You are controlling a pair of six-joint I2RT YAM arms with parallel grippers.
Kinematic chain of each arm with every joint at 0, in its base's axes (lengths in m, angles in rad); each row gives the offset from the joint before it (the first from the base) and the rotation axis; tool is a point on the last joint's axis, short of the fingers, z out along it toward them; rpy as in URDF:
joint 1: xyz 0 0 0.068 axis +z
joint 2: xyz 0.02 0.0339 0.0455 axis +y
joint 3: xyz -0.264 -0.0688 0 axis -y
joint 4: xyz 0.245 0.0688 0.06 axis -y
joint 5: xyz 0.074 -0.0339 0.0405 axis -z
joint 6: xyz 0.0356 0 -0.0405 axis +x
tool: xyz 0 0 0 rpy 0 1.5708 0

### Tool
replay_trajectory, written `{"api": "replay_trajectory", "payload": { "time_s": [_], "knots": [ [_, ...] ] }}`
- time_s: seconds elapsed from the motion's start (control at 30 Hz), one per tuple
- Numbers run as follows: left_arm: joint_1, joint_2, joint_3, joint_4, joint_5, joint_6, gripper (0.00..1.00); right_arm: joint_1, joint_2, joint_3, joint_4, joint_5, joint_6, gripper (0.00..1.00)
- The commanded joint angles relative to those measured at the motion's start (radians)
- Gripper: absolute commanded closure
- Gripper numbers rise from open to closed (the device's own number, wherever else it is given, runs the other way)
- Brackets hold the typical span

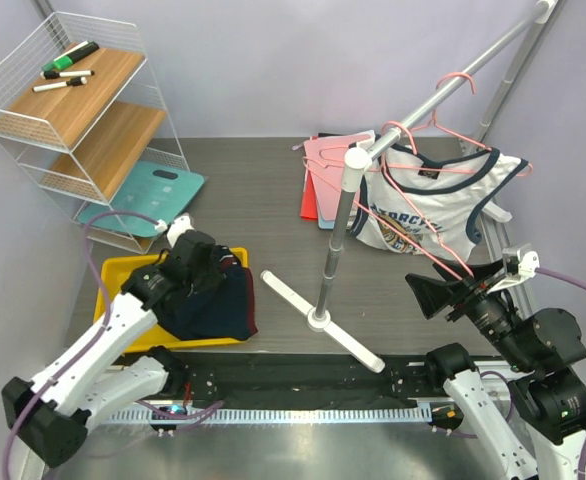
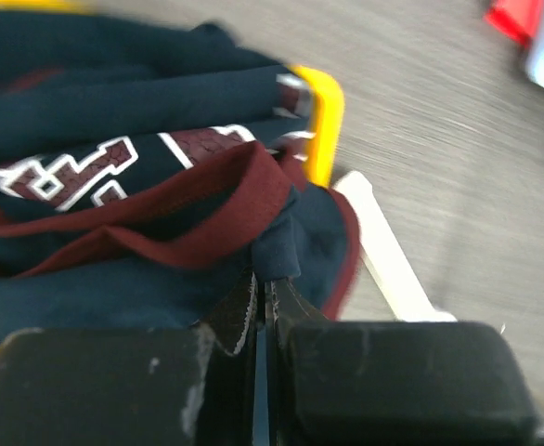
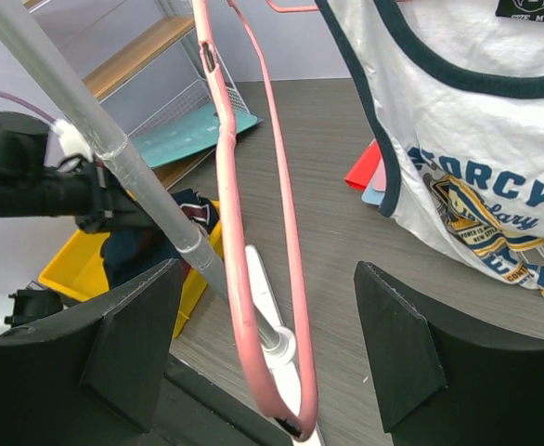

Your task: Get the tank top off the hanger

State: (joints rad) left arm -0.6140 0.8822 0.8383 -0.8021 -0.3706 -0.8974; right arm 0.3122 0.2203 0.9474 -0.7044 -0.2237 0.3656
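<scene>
A white tank top with navy trim hangs on a pink hanger from the slanted rail; it also shows in the right wrist view. A second, bare pink hanger hangs in front of it. My right gripper is open, and the bare hanger's lower end hangs between its jaws without touching them. My left gripper is shut, pinching a navy and maroon tank top that lies in the yellow bin.
The rack's upright pole stands on a white cross base mid-table. A wire shelf with markers stands at the back left, with a teal board on its bottom tier. Red and pink folders lie behind the pole.
</scene>
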Motion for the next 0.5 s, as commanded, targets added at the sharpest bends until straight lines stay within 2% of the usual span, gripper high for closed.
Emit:
{"api": "replay_trajectory", "payload": {
  "time_s": [0.0,0.17,0.2,0.3,0.47],
  "knots": [
    [0.169,0.018,-0.143,0.147,0.223,-0.116,1.0,0.001,-0.012,0.004,0.043,-0.009,0.016,0.2],
    [0.406,0.06,-0.315,0.17,0.367,-0.201,1.0,0.001,-0.019,0.014,0.039,-0.011,0.018,0.2],
    [0.489,0.069,-0.349,0.159,0.442,-0.201,1.0,0.002,-0.021,0.017,0.036,-0.012,0.019,0.2],
    [0.592,0.054,-0.373,0.104,0.467,-0.184,1.0,0.001,-0.027,0.014,0.033,-0.014,0.019,0.2],
    [0.606,-0.101,-0.34,0.006,0.38,-0.208,1.0,0.001,-0.035,0.001,0.031,-0.012,0.018,0.2]
  ]
}}
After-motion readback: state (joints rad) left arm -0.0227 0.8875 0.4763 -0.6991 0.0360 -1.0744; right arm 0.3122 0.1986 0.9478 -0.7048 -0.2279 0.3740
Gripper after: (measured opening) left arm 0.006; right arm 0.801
